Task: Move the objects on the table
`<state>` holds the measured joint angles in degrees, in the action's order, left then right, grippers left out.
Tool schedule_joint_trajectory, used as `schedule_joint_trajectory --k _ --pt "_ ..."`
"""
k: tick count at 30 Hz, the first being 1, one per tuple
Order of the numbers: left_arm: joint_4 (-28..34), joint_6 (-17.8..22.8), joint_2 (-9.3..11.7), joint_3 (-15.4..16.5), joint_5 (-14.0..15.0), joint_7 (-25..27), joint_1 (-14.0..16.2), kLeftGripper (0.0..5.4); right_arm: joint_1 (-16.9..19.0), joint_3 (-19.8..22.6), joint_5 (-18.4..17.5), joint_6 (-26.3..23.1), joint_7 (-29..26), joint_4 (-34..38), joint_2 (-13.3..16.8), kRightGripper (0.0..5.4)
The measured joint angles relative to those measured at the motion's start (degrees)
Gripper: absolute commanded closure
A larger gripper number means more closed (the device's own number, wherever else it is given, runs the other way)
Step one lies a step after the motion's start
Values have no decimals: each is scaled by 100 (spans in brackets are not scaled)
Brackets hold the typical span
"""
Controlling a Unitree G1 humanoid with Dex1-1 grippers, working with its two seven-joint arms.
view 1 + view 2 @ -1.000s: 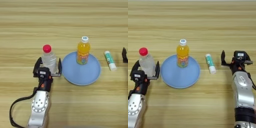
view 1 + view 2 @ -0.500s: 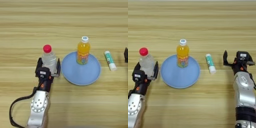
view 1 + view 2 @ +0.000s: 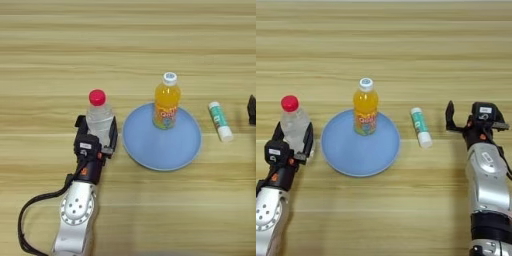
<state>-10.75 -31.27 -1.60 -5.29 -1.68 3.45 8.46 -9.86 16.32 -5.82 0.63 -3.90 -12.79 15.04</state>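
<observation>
A clear bottle with a red cap [image 3: 99, 116] stands upright on the table [image 3: 125, 45], just left of a round light-blue plate [image 3: 150, 152]. My left gripper [image 3: 97, 132] has its two black fingers pressed against the bottle's sides low down, shut on it. The orange drink bottle with a white cap [image 3: 167, 105] stands upright on the far part of the plate. My right gripper [image 3: 474, 120] sits at the right of the table, open and holding nothing, a little right of the glue stick.
A white-and-green glue stick [image 3: 420, 127] lies flat between the plate and my right gripper. The plate's near half is bare. A black cable [image 3: 30, 215] loops beside my left forearm.
The left gripper's fingers have narrowed onto the clear bottle. The right gripper has drawn back slightly to the right. The clear bottle has shifted slightly to the right; the orange one has not moved.
</observation>
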Motion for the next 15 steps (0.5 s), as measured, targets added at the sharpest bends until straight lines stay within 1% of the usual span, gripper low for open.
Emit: schedule_joint_trajectory --k 2,5,8,10,15 --pt "24 30 8 2 0 10 0 233 0 -10 1 0 1 0 -1 0" --pt "209 189 46 51 -7 15 -2 234 0 -25 3 0 23 1 -5 0" --pt "613 385 122 104 -6 19 -39 235 1 -74 10 0 95 4 -18 0" --pt "871 564 122 92 -4 39 -54 235 1 -99 12 0 101 11 -20 0" --pt "1461 863 115 17 -3 80 -90 235 2 -123 12 -1 111 18 -23 0"
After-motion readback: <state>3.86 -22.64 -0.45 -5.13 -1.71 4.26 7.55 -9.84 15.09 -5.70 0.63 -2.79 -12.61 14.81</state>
